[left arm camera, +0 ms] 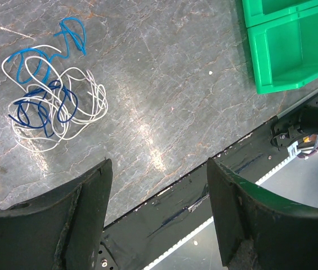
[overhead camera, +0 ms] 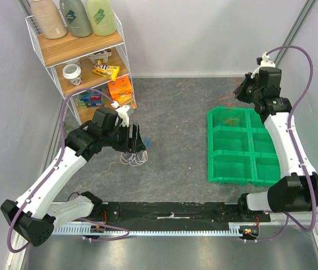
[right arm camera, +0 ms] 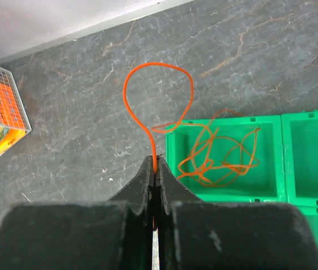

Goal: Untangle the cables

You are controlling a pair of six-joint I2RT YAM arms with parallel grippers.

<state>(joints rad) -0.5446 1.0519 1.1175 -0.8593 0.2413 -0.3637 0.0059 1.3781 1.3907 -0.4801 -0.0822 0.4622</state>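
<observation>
A loose bundle of thin white and blue cables (left arm camera: 52,104) lies on the grey table, also seen in the top view (overhead camera: 136,158). My left gripper (overhead camera: 135,140) hovers well above and beside it, open and empty; its fingers (left arm camera: 85,208) frame the table's front edge. My right gripper (right arm camera: 156,163) is shut on an orange cable (right arm camera: 159,93) that loops up from its tips. Its other end trails into the top-left compartment of the green bin (right arm camera: 226,188), where more orange cable (right arm camera: 220,154) lies. In the top view my right gripper (overhead camera: 242,93) is high above the bin's far corner.
The green bin (overhead camera: 243,169) with several compartments sits at the right. A wire shelf (overhead camera: 83,56) with bottles, a cup and snack packs stands at the far left, its corner visible in the right wrist view (right arm camera: 1,107). A black rail (overhead camera: 170,212) runs along the near edge.
</observation>
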